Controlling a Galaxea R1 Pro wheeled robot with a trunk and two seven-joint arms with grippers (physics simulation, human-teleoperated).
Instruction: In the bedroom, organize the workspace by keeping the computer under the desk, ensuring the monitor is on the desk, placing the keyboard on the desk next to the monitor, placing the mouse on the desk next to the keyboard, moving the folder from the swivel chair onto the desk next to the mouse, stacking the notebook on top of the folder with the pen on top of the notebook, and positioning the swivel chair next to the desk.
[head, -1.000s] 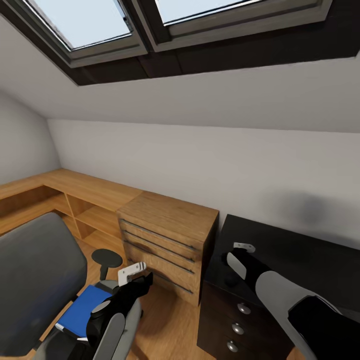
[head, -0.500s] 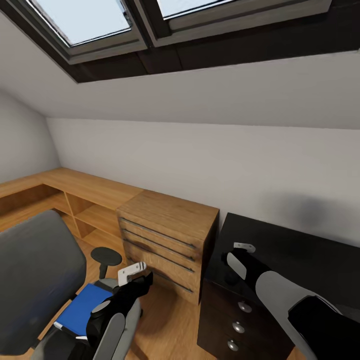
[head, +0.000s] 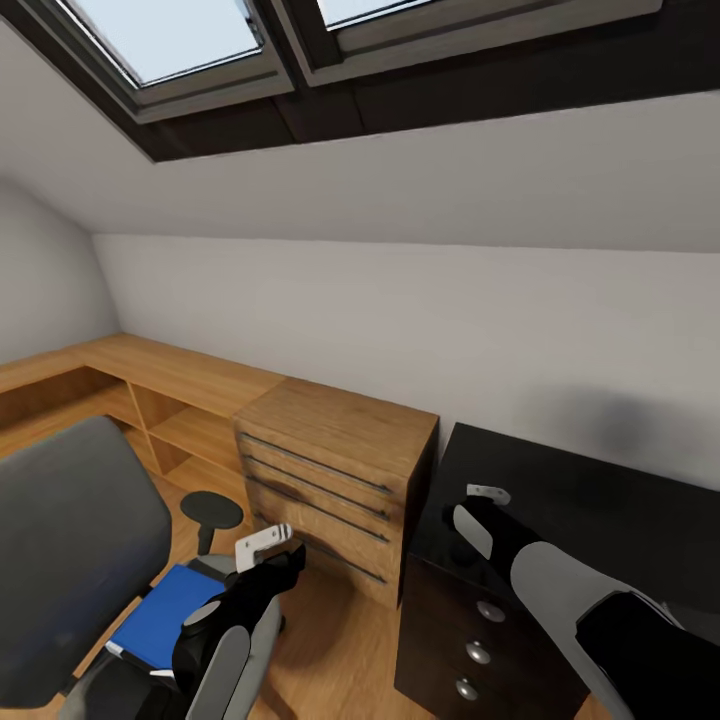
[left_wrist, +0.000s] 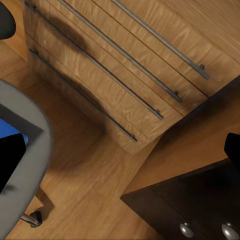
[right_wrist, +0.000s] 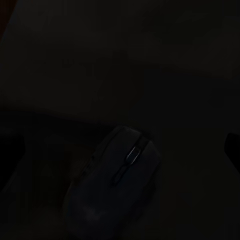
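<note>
A grey swivel chair stands at the lower left with a blue folder lying on its seat. Just right of the folder, my left gripper hovers open above the seat's edge. In the left wrist view a corner of the folder shows beside the grey seat rim. The black desk is at the right, and my right gripper hangs open over its near left part. Dimly in the right wrist view, a dark mouse lies on the dark desktop below the spread fingers. Monitor, keyboard, notebook and pen are out of view.
A wooden chest of drawers stands between chair and desk, joined to a low wooden shelf unit along the wall. The desk has a column of drawers with round knobs. A sloped ceiling with skylights is overhead. Bare wooden floor lies between chair and desk.
The whole picture has shifted slightly, so the camera has moved a little. Both arms keep their pose and both grippers stay open.
</note>
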